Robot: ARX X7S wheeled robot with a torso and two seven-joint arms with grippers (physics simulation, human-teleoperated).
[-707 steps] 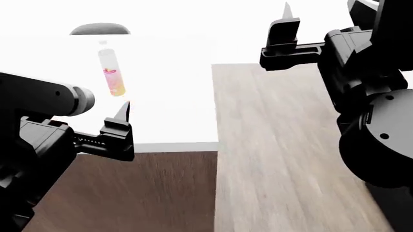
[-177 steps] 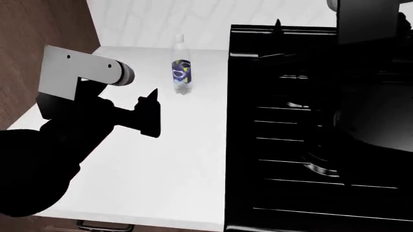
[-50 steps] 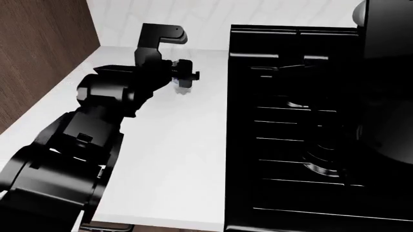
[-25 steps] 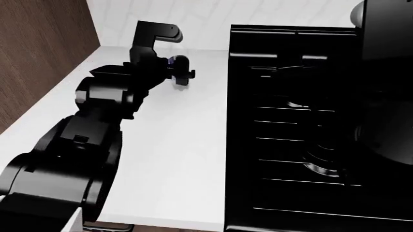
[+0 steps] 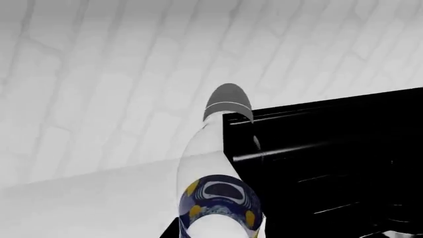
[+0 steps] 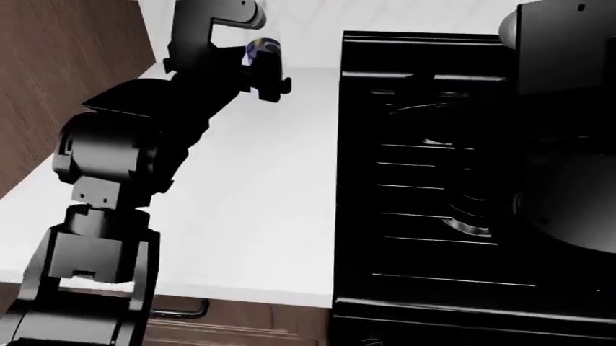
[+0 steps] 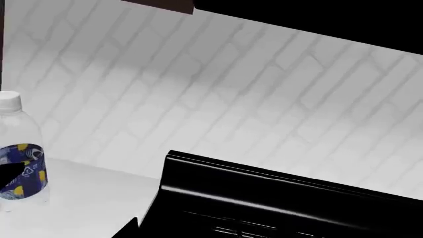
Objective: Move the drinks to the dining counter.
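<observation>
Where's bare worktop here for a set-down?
White worktop is bare between the left arm and the black stove, down to the front edge. The back corner is crowded: left gripper around the bottle.

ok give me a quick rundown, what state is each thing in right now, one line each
Blue-and-yellow-labelled bottle: upright, cap on, in the left gripper's grasp.
Left gripper: jaws closed on the bottle, near the back wall.
Right gripper: over the stove.
Stove: no flame or pan visible on its grates.
Drawer: shut.
White worktop: bottle's base hidden, contact unclear.
</observation>
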